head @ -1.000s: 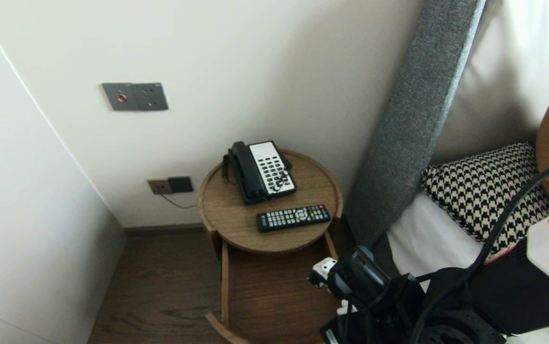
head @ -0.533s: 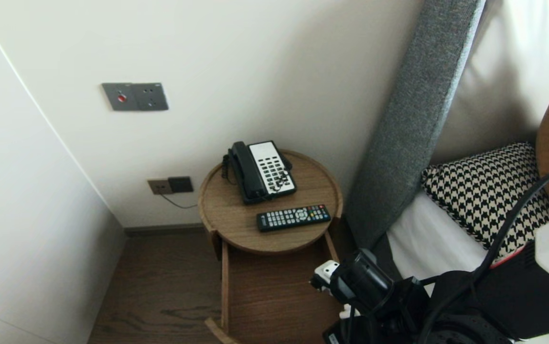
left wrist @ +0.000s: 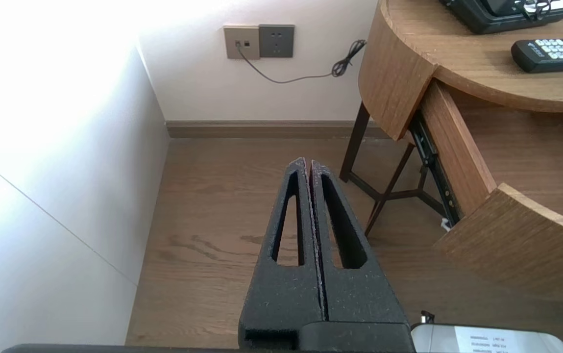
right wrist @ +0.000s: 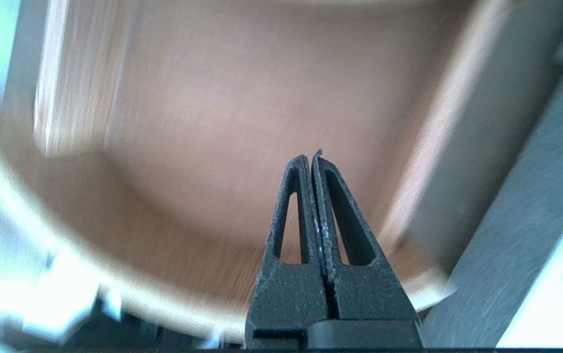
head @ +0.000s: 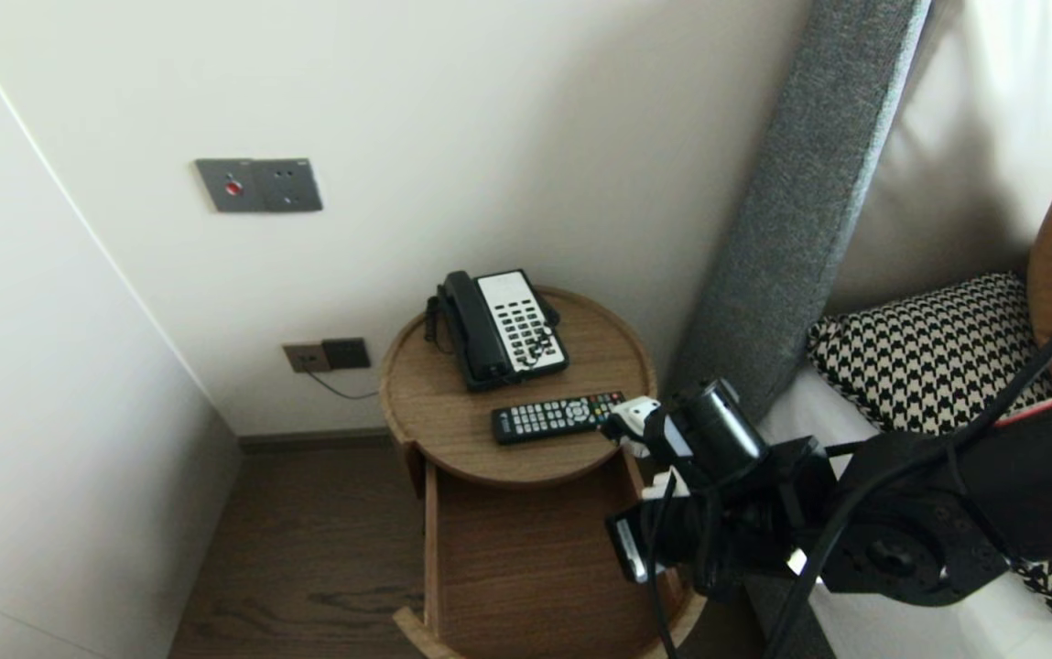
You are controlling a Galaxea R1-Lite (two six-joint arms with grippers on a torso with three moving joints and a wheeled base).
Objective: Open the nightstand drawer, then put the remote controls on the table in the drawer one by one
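Observation:
A round wooden bedside table [head: 416, 430] carries a black-and-white desk phone [head: 500, 328] and a black remote [head: 562, 416]. Its drawer [head: 526, 558] is pulled out below, and its wooden floor looks bare. My right arm [head: 718, 485] hangs over the drawer's right side, its wrist close to the remote's right end. The right gripper [right wrist: 310, 157] is shut with nothing in it and points down at the drawer floor [right wrist: 203, 122]. My left gripper [left wrist: 307, 161] is shut and empty, parked above the floor to the left of the table [left wrist: 399, 73].
A grey upholstered headboard [head: 791, 210] and the bed with a houndstooth pillow [head: 928, 357] stand right of the table. The wall behind carries a switch panel [head: 258, 185] and a low socket [head: 326, 354] with a cable. A white wall closes in the left side.
My right arm has lifted and swung toward the table, from low over the drawer's front to beside the remote's right end. The left arm, phone and remote have stayed still.

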